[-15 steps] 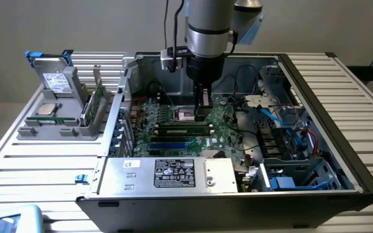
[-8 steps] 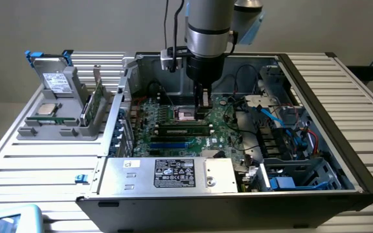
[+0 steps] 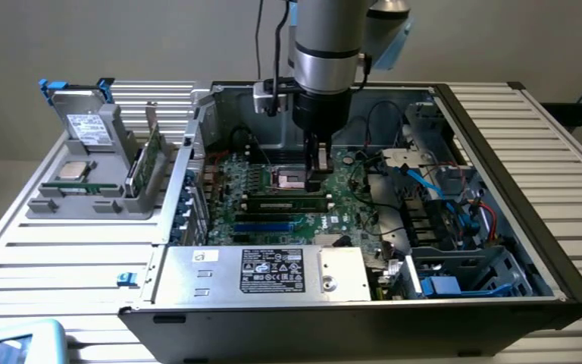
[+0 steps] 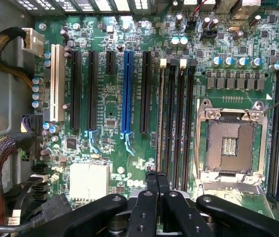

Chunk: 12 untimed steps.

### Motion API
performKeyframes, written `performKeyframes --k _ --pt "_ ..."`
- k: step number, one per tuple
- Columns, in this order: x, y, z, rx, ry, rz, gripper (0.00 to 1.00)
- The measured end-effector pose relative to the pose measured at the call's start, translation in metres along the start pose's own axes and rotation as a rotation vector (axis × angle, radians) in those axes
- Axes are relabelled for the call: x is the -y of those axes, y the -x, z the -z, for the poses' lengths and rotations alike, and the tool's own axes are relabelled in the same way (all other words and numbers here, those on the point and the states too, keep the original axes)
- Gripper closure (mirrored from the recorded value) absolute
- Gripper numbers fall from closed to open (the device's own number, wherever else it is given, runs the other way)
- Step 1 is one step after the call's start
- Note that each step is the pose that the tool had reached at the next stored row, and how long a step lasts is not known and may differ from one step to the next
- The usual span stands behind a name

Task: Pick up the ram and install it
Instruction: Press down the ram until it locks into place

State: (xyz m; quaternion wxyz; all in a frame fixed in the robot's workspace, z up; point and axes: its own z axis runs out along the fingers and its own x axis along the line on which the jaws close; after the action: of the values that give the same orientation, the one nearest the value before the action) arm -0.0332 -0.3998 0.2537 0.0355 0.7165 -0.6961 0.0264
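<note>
The black two-finger gripper (image 3: 318, 183) on the grey arm reaches down into the open black computer case (image 3: 533, 250), which lies on its side on the slatted metal worktop (image 3: 58, 258). Its fingers are pressed together with no gap and nothing between them; in the wrist view the closed tips (image 4: 156, 181) hang over one end of the bank of black memory slots (image 4: 181, 118), beside the silver-framed empty processor socket (image 4: 230, 143). The ram (image 3: 286, 202), a long narrow green circuit-board stick with dark chips, stands on edge in a slot near the middle of the green motherboard (image 3: 270, 227), running across it. The fingertips are just above the stick's end on the exterior view's right, and whether they touch it cannot be told. A silver boxy power supply with a white label (image 3: 261, 273) fills the near edge of the case. Well apart, by the worktop's edge on the exterior view's left, a grey plastic holder (image 3: 89, 201) carries a silver boxy drive with a white label (image 3: 91, 129), a small square silver processor chip (image 3: 73, 168) and another green board (image 3: 146, 163) standing on its edge
</note>
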Motion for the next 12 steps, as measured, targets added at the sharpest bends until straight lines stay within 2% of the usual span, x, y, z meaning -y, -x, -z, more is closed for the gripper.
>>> performKeyframes --k 12 --pt "0.0011 0.0001 -0.0021 -0.0002 0.0003 0.0 0.89"
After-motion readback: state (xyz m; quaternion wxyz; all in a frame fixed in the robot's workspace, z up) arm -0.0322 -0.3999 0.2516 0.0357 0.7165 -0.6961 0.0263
